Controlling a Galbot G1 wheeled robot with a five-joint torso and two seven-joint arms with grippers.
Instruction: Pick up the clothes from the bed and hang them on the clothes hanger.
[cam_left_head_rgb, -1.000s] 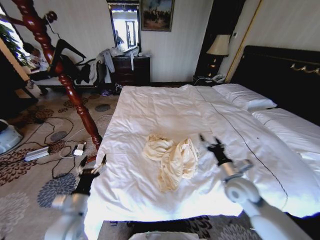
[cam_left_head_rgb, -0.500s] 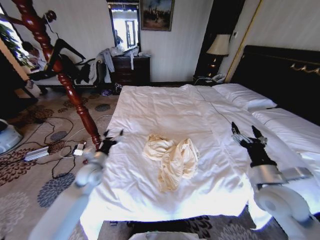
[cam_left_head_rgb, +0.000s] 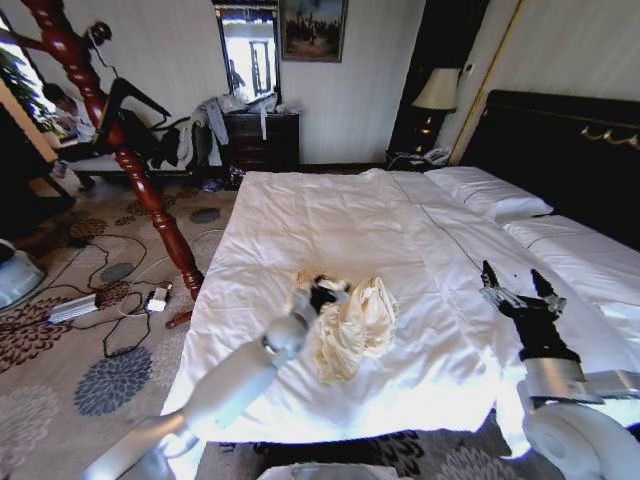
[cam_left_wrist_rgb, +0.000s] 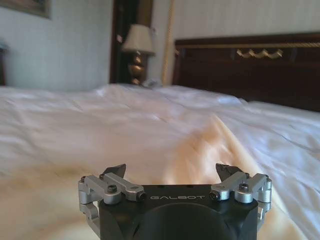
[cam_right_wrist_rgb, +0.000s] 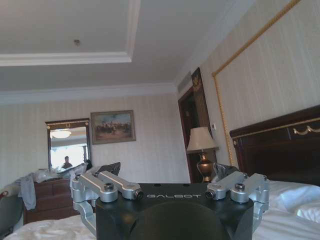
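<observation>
One cream shirt crumpled mid-bed, long axis running from the near edge toward the pillows. Left end effector right at its far-left bunch, fingers spread, holding nothing. Right end effector raised over the bed's right side, spread wide, empty.

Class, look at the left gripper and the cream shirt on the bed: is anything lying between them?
Nothing visible does. The left gripper, fingers open, is right at the far-left bunch of the crumpled cream shirt on the white bed. The right gripper hangs open off to the side.
</observation>
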